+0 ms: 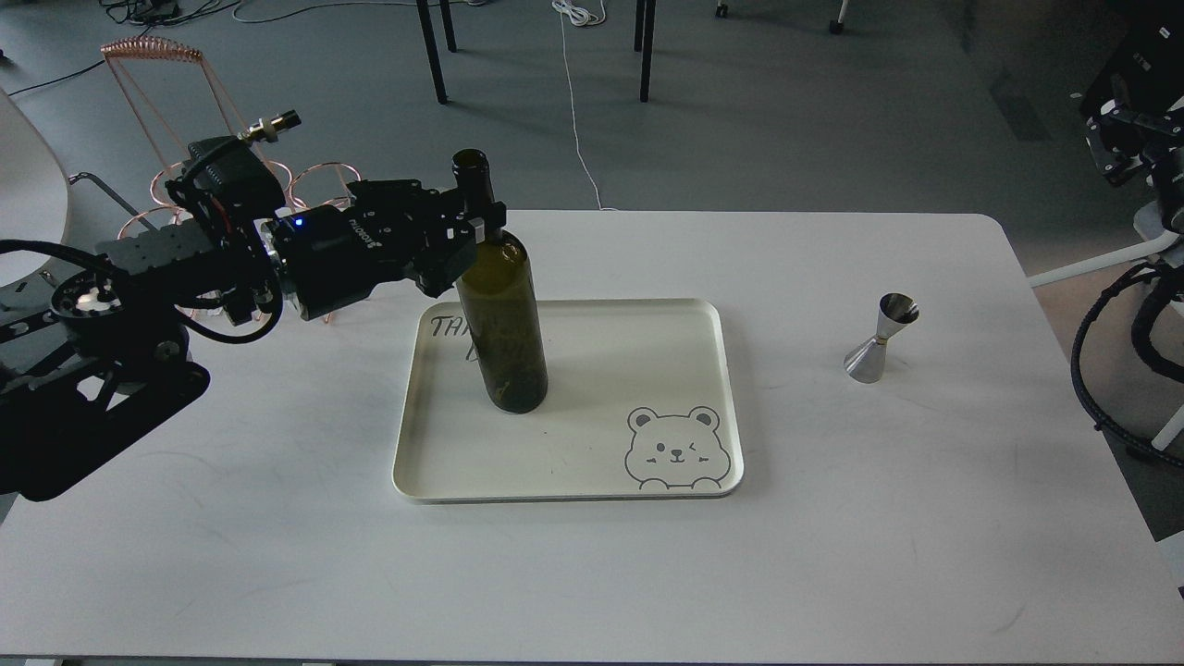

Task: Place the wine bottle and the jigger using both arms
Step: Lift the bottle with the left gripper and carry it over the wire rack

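The wine bottle [504,314], dark olive-green, stands on the left part of the cream tray [647,324], with its neck leaning slightly left. My left gripper [474,220] comes in from the left and is shut on the bottle's neck, just above the shoulder. The jigger [881,339], small and steel, stands upright on the white table to the right of the tray, with nothing near it. Black parts of my right arm [1124,139] show at the far right edge, off the table. Its fingers cannot be made out.
The tray has a bear drawing [673,448] at its front right corner. A copper wire rack [153,65] stands behind my left arm. Chair and table legs [430,51] stand on the floor beyond the table. Cables [1101,342] hang at the right edge.
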`<move>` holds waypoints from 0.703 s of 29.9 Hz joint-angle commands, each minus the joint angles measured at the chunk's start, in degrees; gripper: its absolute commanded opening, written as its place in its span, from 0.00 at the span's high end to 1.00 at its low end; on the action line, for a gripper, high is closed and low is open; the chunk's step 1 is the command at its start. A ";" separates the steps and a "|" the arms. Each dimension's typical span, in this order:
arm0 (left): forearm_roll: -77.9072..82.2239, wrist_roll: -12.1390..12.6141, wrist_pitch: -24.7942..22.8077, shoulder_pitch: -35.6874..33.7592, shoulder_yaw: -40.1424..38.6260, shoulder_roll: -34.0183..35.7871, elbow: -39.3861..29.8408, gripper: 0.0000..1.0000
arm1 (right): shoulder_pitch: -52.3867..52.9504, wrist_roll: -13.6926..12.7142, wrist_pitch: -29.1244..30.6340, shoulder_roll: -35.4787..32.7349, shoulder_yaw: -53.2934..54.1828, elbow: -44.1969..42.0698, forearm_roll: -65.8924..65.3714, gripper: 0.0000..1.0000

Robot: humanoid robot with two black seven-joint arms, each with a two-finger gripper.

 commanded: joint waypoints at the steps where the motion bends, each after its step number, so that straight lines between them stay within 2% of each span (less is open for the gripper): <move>1: -0.06 0.03 0.01 -0.60 -0.06 0.04 -0.04 0.84 | -0.01 0.00 0.00 0.05 0.00 -0.76 -0.01 0.01; 8: -1.20 -1.55 1.15 -2.27 -1.99 5.31 -2.94 0.91 | 0.08 0.00 0.00 -0.13 -0.17 -0.84 -0.10 0.01; 15: -11.12 -3.93 0.89 -6.05 -2.96 16.11 -3.30 0.91 | 0.17 0.00 0.00 -0.13 -0.17 -0.84 -0.10 0.01; 21: -13.60 -4.19 0.80 -11.58 -1.99 19.90 0.47 0.91 | 0.52 0.00 0.00 -0.04 -0.26 -0.84 -0.27 0.01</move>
